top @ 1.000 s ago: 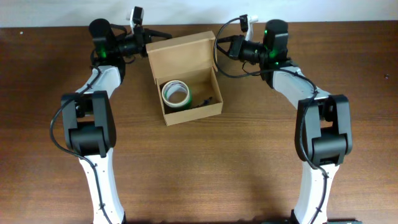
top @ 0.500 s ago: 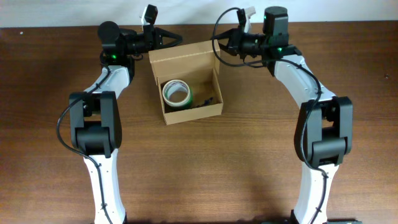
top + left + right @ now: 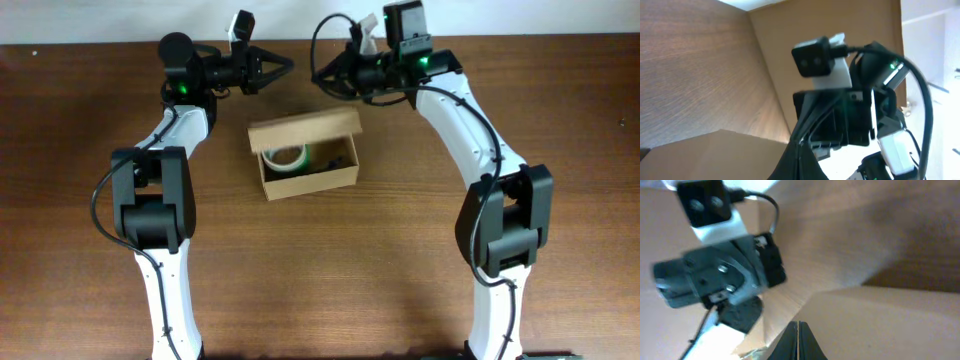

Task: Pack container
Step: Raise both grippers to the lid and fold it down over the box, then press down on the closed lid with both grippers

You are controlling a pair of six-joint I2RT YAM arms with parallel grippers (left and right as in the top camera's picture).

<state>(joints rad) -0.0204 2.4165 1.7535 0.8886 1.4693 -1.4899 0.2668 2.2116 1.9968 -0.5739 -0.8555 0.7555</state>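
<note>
The container (image 3: 308, 172) is a tan cardboard box at the table's back middle. Its flap lid (image 3: 304, 129) leans forward over the opening and covers the back half. A white and green tape roll (image 3: 285, 159) shows inside at the left, with dark items (image 3: 335, 163) at the right. My left gripper (image 3: 286, 67) is shut and empty, above and behind the lid's left end. My right gripper (image 3: 322, 78) is shut and empty, behind the lid's right end. The lid's flat top shows in the left wrist view (image 3: 700, 155) and the right wrist view (image 3: 885, 325), just past each gripper's shut fingers (image 3: 799, 162) (image 3: 798, 341).
The brown wooden table (image 3: 400, 260) meets a white wall edge at the back (image 3: 100, 20). Both arms reach in from the front and bend toward the box. The two grippers point at each other, a short gap apart.
The lid has swung from standing open to leaning forward over the box. My right gripper has moved left behind the lid. The left gripper rose earlier.
</note>
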